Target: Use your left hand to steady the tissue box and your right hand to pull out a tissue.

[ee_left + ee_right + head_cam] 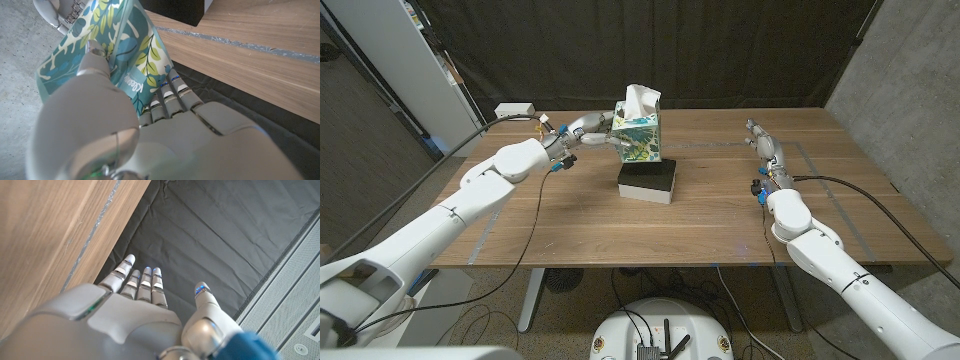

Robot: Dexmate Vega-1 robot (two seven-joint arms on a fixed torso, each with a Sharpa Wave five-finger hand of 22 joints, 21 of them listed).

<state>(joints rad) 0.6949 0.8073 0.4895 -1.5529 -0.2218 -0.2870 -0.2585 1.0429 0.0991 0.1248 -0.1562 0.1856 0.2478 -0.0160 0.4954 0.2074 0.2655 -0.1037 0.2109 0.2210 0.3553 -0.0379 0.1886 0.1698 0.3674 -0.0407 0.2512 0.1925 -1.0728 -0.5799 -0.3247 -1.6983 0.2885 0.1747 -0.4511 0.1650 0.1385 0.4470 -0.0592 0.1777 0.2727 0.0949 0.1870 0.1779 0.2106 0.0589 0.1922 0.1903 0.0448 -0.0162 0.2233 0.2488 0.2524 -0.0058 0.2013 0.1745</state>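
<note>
Leafy tissue box (638,132) (lettering in wrist view)

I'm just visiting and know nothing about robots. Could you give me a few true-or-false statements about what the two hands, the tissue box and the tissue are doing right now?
1. The left hand grips the tissue box. True; the left wrist view shows its fingers against the leafy side of the box.
2. The right hand is pinching the tissue. False: it is far from the box, holding nothing, fingers apart.
3. A white tissue sticks up from the top of the box. True.
4. The box stands directly on the wooden table. False: it is above a black and white block, and it is tilted.
</note>
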